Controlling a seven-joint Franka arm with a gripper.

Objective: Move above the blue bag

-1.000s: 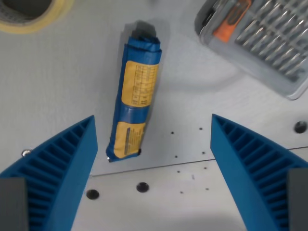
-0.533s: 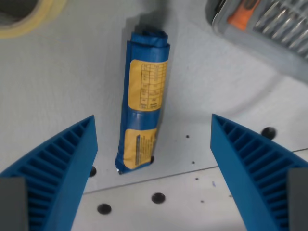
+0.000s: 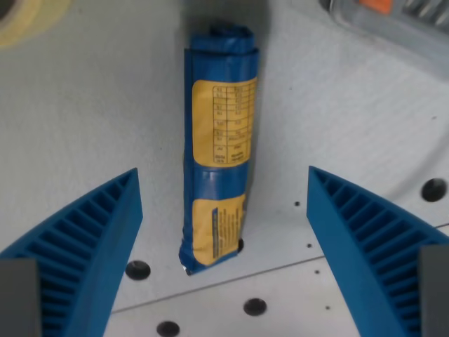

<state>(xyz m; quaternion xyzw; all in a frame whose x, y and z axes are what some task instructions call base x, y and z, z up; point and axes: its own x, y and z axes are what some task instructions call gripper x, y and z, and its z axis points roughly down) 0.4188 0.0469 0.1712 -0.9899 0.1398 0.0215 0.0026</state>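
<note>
The blue bag (image 3: pixel 218 144) now looms larger and more centred than before. The tool (image 3: pixel 224 232) hangs spread wide, empty, above it.

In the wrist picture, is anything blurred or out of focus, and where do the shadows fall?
Wrist view: the blue bag is fairly sharp at its label but soft at the far end; the blue fingers are close and slightly blurred; the tape roll and the grey case at the top corners are soft and cut off. A dark shadow lies beyond the bag's top end; lighting is even, without glare.
</note>
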